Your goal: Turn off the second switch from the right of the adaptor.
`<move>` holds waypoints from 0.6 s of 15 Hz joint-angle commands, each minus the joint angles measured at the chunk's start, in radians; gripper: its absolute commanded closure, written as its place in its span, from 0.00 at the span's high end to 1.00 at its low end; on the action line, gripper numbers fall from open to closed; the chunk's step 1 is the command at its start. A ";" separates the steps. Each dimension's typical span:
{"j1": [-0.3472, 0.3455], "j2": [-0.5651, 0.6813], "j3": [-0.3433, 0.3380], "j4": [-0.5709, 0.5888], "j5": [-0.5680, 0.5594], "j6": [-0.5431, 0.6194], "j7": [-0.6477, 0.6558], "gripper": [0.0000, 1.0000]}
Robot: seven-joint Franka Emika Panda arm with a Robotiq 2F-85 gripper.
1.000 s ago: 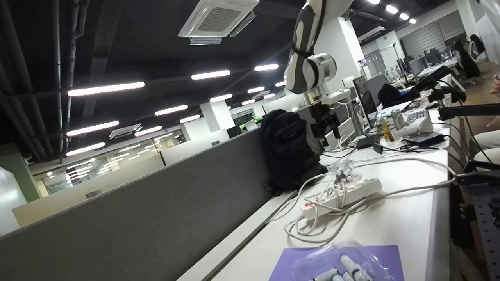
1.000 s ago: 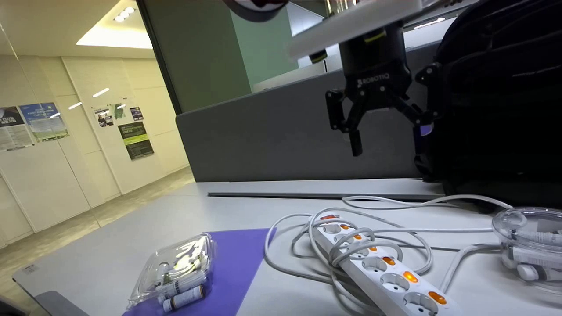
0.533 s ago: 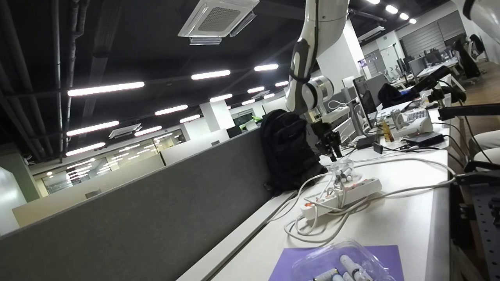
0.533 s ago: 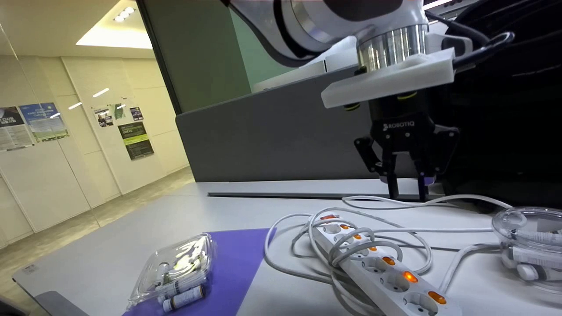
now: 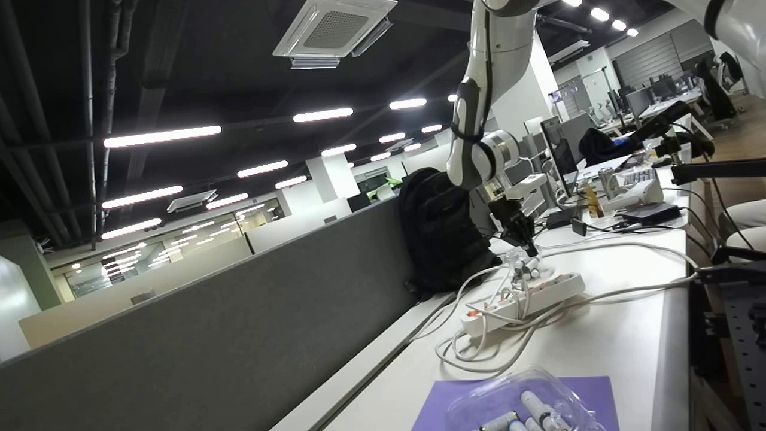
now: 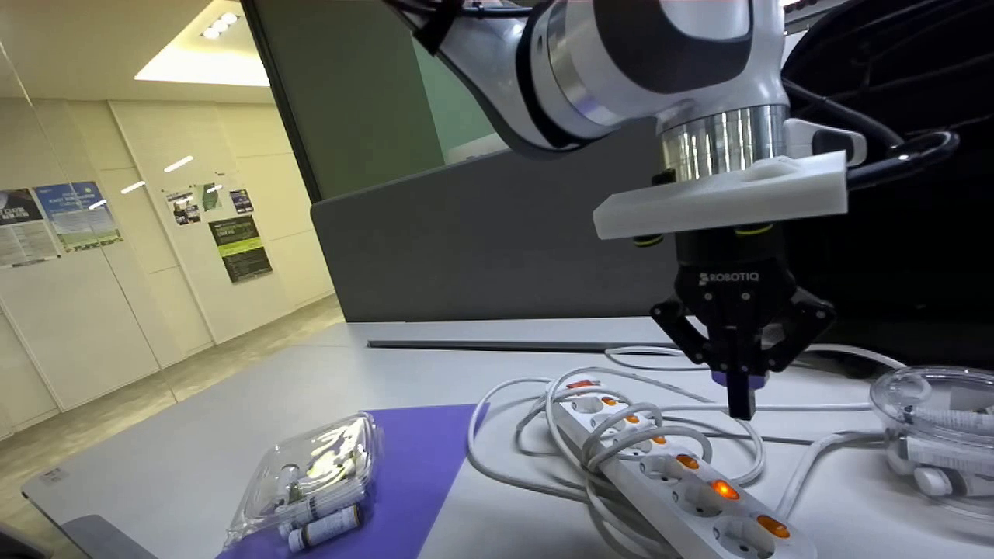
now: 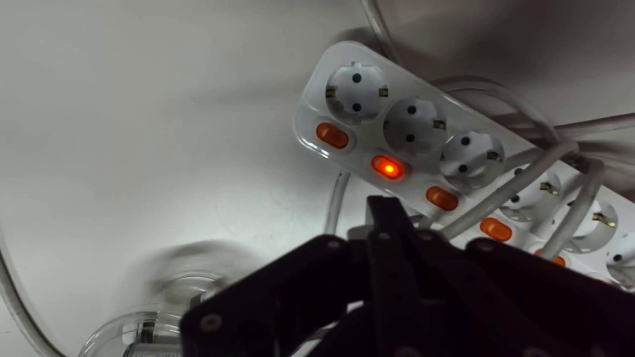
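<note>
Strip lights [image 5: 323, 115] burn under a dark ceiling [image 5: 239, 66], and below them a white desk [image 6: 404, 374] runs with one long edge along a grey partition [image 6: 481, 248]. On the desk, nearer that edge than the opposite one, lies the adaptor [image 6: 666, 467], a white strip of round sockets [image 7: 357, 92]. Its lit switch [image 7: 389, 167] glows orange, second from the end; the end switch [image 7: 332, 135] beside it is unlit. Further along, a pale cable [image 7: 507, 192] loops across the adaptor. The gripper [image 6: 742, 400] points down over the desk, its jaws together, and in the wrist view it shows just by the adaptor's switch side; how high it hangs I can't quite judge. Near that same lit end stands a clear round tub [image 6: 893, 392] with pale cylinders [image 6: 959, 419] inside. On the adaptor's other side, toward the desk corner seen in an exterior view, a clear box [image 6: 281, 458] rests on a purple sheet [image 6: 423, 458]. A black backpack [image 5: 446, 233] stands on the desk at the partition edge.
</note>
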 commanded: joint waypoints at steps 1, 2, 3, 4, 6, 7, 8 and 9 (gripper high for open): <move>-0.025 0.002 0.022 0.002 -0.019 0.001 0.006 0.01; -0.029 0.005 0.023 0.002 -0.021 0.003 0.002 0.01; -0.031 0.007 0.024 0.002 -0.021 0.003 -0.001 0.01; -0.032 0.008 0.024 0.002 -0.021 0.003 -0.003 0.01; -0.022 0.002 0.022 -0.015 -0.028 0.052 0.011 0.00; -0.018 0.007 0.025 -0.022 -0.031 0.079 0.014 0.00; -0.016 0.011 0.028 -0.029 -0.032 0.108 0.017 0.00; -0.016 0.017 0.034 -0.035 -0.032 0.133 0.011 0.00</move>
